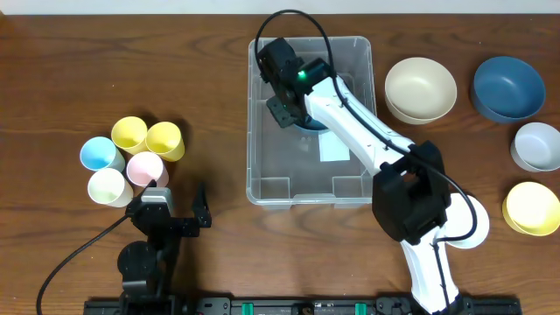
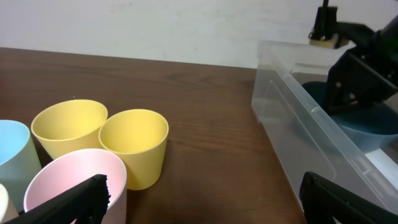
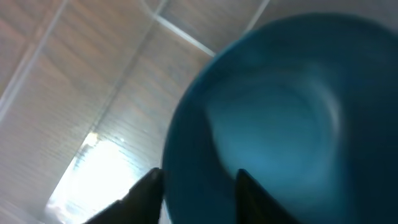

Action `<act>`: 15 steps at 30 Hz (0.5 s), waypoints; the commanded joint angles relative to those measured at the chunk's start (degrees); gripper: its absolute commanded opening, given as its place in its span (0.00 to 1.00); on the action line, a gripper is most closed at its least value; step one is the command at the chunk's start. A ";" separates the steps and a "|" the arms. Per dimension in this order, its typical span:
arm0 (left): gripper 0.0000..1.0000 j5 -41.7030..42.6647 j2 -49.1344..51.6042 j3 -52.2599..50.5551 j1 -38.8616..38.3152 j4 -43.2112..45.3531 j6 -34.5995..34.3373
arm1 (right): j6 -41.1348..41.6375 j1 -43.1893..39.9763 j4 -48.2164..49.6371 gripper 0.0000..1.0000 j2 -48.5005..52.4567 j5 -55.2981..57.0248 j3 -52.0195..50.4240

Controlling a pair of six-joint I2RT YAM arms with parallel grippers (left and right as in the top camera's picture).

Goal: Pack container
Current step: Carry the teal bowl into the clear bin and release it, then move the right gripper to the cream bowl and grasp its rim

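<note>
Reaching arm: the right gripper [image 3: 199, 186] is down inside the container [image 1: 255, 140], at its far left part
Right jaws: standing apart astride the rim of a dark blue bowl [image 3: 280, 124]; the wrist view is blurred, so I cannot tell whether either finger touches that rim
Container: clear plastic, on the table [image 1: 52, 52] at its middle, with the long sides running away from the robot
Inside the container: the dark blue bowl lies on the floor in the far half, and a white label [image 1: 334, 149] lies nearer the robot
Left gripper [image 1: 179, 206]: well above the table just on the robot's side of the cups, well apart from the container
Left jaws: spread wide, with nothing between them
Cups [image 1: 131, 159]: two yellow, one blue, one pink and one cream, upright in a tight cluster to the left of the container
Loose bowls: a cream one [image 1: 421, 87], a dark blue one [image 1: 508, 87], a pale grey one [image 1: 536, 144] and a yellow one [image 1: 532, 207] are on the table to the right of the container
</note>
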 commanded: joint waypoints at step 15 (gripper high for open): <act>0.98 0.55 -0.35 -1.42 0.39 -0.68 0.79 | 14.03 -21.55 -19.63 0.99 -13.60 2.21 22.93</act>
